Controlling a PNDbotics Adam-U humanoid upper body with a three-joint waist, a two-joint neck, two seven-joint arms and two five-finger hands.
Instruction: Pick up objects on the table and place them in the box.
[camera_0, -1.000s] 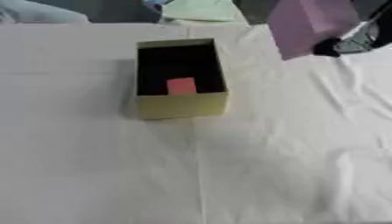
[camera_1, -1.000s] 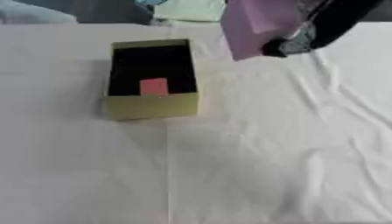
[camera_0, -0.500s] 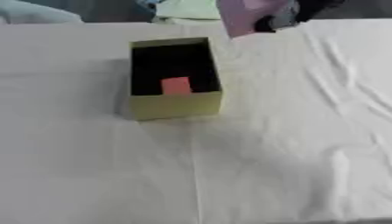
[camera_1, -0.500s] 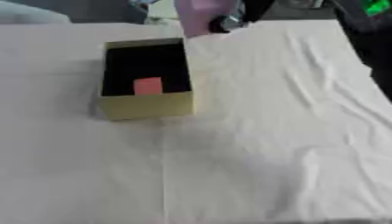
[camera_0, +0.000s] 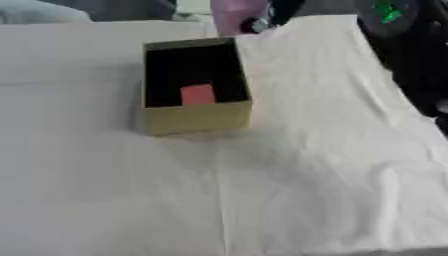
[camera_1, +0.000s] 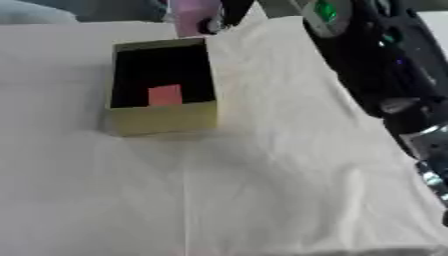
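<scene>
An olive cardboard box with a dark inside stands on the white cloth, left of centre and towards the far side. A small red block lies in it near the front wall. A pale pink-purple object hangs just beyond the box's far right corner. My right hand is shut on it, blurred against the top edge. The right arm, black with a green light, comes down the right side of the right eye view. My left hand does not show.
The white cloth has creases and folds, mostly on the right, and falls away at the table's right edge. A light blue bundle lies at the far left edge. Something pale shows at the top beside the pink object.
My right hand has carried the pink-purple object left along the far side, from right of the box to its far right corner. The box and the red block have stayed put.
</scene>
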